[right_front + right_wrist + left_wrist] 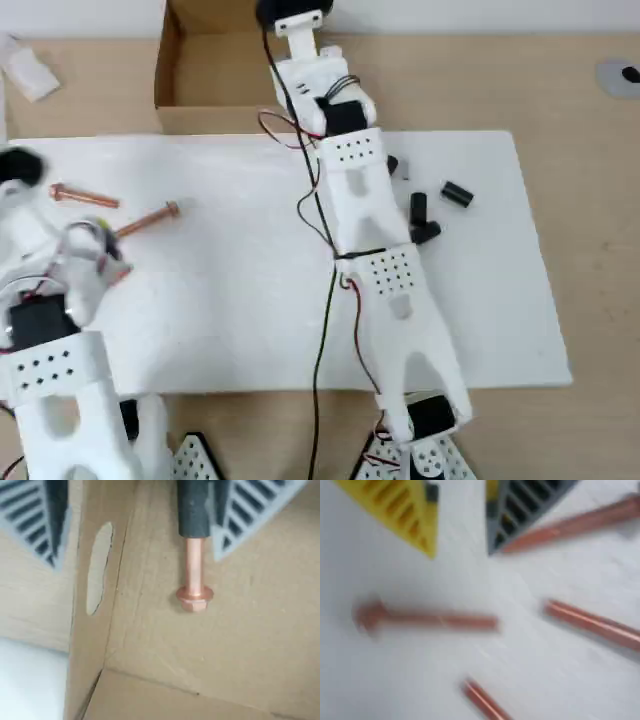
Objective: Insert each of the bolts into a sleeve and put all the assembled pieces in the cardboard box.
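Bolt (194, 565) and sleeve (192, 510), joined, sat within the cardboard box (240, 630) at the right gripper (137, 560), its jaws spread; we judged that a release there. The left gripper (461, 552) hung spread over loose bolts (435, 620), ready to pick.

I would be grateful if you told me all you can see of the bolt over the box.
The bolt is copper-coloured metal: a smooth shank ending in a flanged hex head. Its other end sits in a black sleeve, which lies against one finger of the right gripper; the other finger stands well apart, so the jaws are open. The head points at the floor of the box; whether it touches cannot be told.
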Robot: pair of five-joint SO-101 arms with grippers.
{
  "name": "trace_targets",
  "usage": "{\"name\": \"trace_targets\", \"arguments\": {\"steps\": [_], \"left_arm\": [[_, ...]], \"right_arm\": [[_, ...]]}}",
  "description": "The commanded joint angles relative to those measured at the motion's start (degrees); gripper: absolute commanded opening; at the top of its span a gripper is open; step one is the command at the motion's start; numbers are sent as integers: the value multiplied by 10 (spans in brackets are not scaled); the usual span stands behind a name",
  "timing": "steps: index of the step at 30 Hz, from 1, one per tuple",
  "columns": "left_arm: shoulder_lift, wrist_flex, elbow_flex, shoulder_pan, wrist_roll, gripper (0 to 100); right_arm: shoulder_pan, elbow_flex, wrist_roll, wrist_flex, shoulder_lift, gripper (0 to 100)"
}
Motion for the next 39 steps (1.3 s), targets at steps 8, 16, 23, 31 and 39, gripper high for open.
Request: {"name": "trace_targets", "arguments": {"steps": [8, 16, 23, 31, 39], "left_arm": [[218, -45, -164, -54, 81, 103], [529, 46, -415, -55, 178, 103], [695, 99, -569, -55, 229, 103], [804, 128, -666, -55, 255, 103], [881, 127, -752, -56, 256, 103]], "right_arm": [[-4, -33, -21, 117, -92, 234], [-25, -33, -22, 180, -118, 235], [-25, -33, -21, 196, -116, 235], [-25, -30, -21, 197, -116, 235], [-22, -30, -20, 209, -116, 235]]}}
